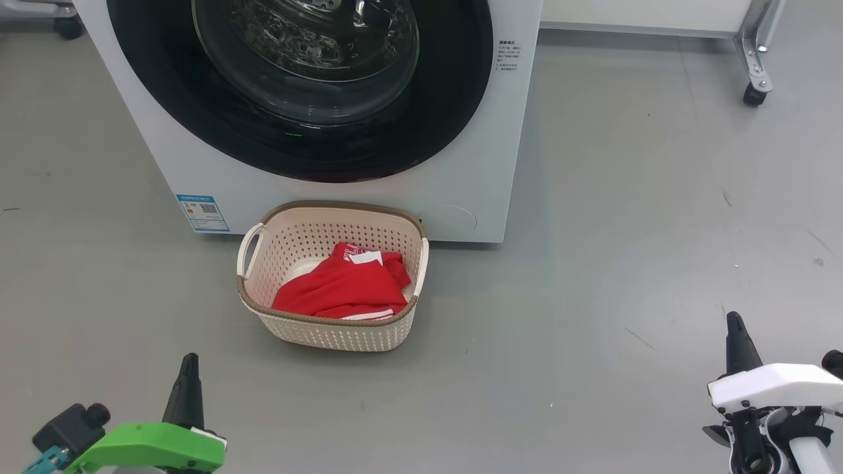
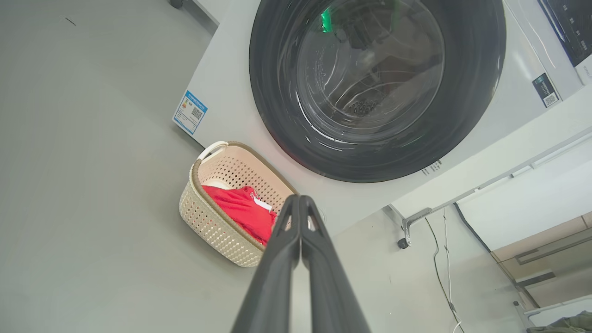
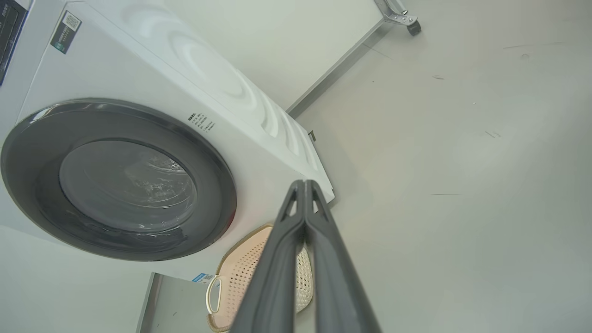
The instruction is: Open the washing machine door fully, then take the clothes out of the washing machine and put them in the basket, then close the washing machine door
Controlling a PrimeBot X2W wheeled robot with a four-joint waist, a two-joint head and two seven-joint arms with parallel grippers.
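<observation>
The white washing machine [image 1: 461, 131] stands at the back with its round black door [image 1: 428, 125] lying flat against its front, the glass window bulging at its centre. In front of it on the floor sits the cream basket [image 1: 329, 332], and red clothes [image 1: 342, 286] with white trim lie inside. My left gripper [image 1: 190, 361] is at the lower left, shut and holding nothing, well short of the basket. My right gripper [image 1: 733, 319] is at the lower right, also shut and bare. The left wrist view shows the door [image 2: 277, 120], basket [image 2: 208, 222] and clothes [image 2: 236, 210] beyond shut fingers [image 2: 277, 259].
Grey floor spreads around the basket to the left, right and front. A white frame on a castor [image 1: 754, 95] stands at the back right. A blue label [image 1: 202, 212] marks the machine's lower left corner. Cables [image 2: 444, 268] trail on the floor in the left wrist view.
</observation>
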